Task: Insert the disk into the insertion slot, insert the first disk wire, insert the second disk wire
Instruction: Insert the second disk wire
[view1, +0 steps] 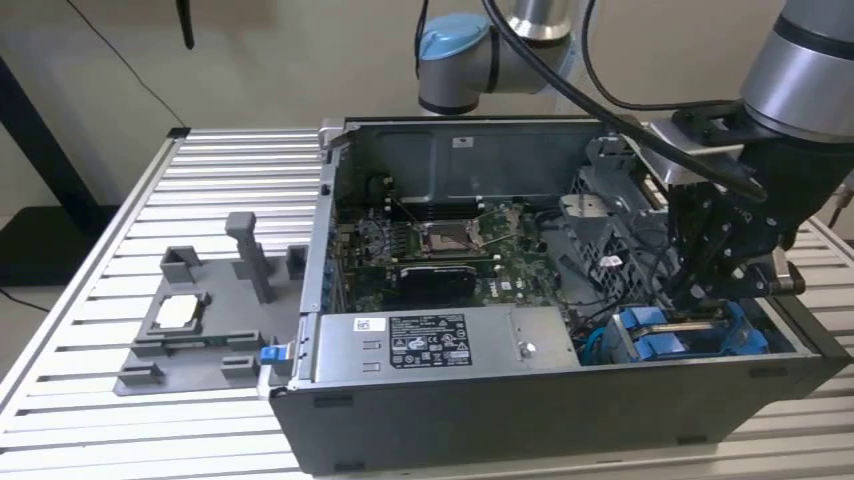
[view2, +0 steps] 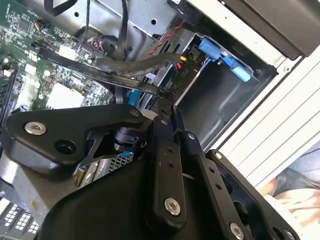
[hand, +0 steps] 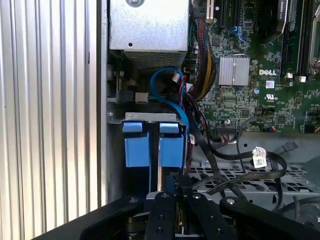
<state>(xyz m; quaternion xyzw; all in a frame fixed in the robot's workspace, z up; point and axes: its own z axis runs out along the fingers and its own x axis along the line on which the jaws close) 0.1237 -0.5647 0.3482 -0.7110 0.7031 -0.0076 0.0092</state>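
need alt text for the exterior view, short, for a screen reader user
A robot arm's black tool reaches down into the drive cage bay with blue plastic fittings, at the exterior view's right end of an open desktop computer case. The case shows a motherboard and a grey power-supply box. It lies on a slatted metal table, beside a grey fixture.

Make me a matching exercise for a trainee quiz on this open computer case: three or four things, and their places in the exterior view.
Things:
1. silver-grey power-supply box with a white sticker
2. bright blue plastic disk carrier
3. dark grey plastic fixture tray
4. black claw

Places:
A. outside the case, on the slatted table at the exterior view's left
B. directly above the blue carrier
C. inside the case, along its near wall
D. inside the case, in the near corner at the exterior view's right

Pairs: 1-C, 2-D, 3-A, 4-B
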